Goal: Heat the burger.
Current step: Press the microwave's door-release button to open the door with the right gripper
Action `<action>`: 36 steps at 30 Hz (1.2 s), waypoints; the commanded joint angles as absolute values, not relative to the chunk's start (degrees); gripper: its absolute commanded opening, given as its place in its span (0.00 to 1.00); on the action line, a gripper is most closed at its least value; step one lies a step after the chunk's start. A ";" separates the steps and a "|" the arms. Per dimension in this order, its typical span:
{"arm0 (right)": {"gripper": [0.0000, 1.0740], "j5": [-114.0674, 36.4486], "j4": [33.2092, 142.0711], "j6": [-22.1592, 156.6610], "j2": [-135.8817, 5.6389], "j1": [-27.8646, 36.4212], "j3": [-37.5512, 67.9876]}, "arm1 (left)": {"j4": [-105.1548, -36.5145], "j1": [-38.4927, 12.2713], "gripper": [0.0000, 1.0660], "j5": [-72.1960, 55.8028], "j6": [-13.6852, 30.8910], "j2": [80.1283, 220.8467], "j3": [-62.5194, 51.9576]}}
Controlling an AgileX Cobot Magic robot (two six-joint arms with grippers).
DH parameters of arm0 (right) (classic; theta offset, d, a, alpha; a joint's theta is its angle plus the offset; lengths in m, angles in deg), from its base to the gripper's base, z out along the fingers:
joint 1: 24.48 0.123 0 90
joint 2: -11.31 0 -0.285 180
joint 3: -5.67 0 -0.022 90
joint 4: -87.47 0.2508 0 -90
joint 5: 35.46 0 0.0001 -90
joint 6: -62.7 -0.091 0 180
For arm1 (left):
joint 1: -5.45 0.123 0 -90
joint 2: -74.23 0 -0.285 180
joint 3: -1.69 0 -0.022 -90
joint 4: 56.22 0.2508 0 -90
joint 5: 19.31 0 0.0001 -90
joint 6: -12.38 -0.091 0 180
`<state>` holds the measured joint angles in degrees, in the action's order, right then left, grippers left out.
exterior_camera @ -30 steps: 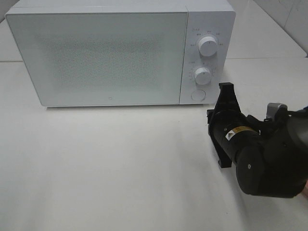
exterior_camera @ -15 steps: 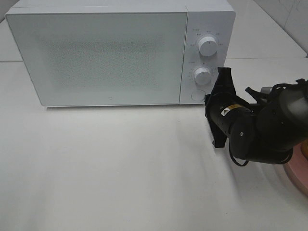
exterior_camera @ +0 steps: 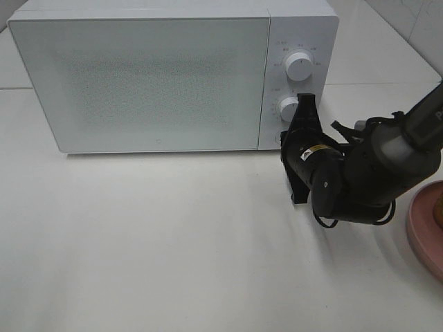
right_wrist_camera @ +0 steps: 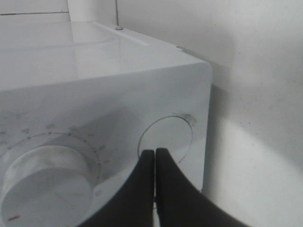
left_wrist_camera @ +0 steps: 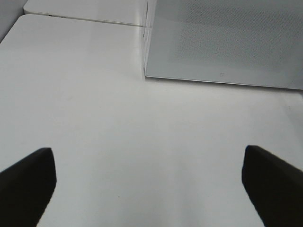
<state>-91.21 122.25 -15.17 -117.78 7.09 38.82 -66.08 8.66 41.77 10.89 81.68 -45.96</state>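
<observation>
The white microwave (exterior_camera: pixel 152 76) stands at the back of the table with its door shut. My right gripper (exterior_camera: pixel 286 140) is shut and empty, its tips at the round button (right_wrist_camera: pixel 165 137) under the two dials; in the right wrist view the joined fingertips (right_wrist_camera: pixel 147 158) meet the button's lower edge. Of the burger only a tan sliver (exterior_camera: pixel 439 207) shows at the right edge, on the pink plate (exterior_camera: pixel 421 232). My left gripper (left_wrist_camera: pixel 151 189) hangs open over bare table near the microwave's front left corner, and the high view does not show it.
Two white dials (exterior_camera: pixel 299 66) sit above the button on the control panel. The right arm's dark bulk (exterior_camera: pixel 360 176) lies between the microwave and the plate. White tabletop (exterior_camera: pixel 152 235) spreads in front of the microwave door.
My right gripper has moved left and toward the microwave, from beside the panel to the round button. The pink plate has come into view in front of the arm.
</observation>
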 commanded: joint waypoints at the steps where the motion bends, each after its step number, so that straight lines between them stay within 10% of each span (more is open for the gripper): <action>1: 0.00 -91.21 121.50 -16.54 -118.52 6.86 38.19 | -66.31 8.49 0.94 41.59 10.84 80.70 -45.96; 36: 0.00 -96.76 121.33 -13.74 -121.33 4.85 31.38 | -66.31 8.49 0.94 41.59 10.84 80.70 -45.96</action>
